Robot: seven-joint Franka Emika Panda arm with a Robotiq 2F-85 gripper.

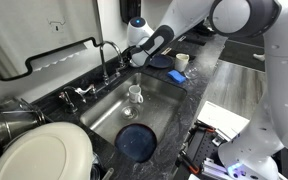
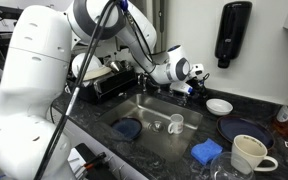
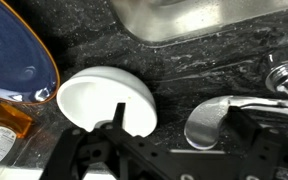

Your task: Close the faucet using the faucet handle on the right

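Tool poised over the faucet handle, not yet gripping.
The tool (image 3: 184, 125) hangs spread wide above the dark surface (image 3: 184, 70) behind the sink (image 3: 204, 25). The chrome faucet handle (image 3: 216, 122), beside the base of the faucet (image 1: 105, 52), lies between its fingers. The wide stance probably brackets the lever for a push.

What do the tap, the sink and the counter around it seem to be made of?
The faucet looks like polished chrome-plated metal: thin, bright and mirror-like. The sink seems to be brushed stainless steel: grey with soft, blurred reflections. The counter looks like polished dark stone, black with pale veins and glare, though it may be a laminate imitation.
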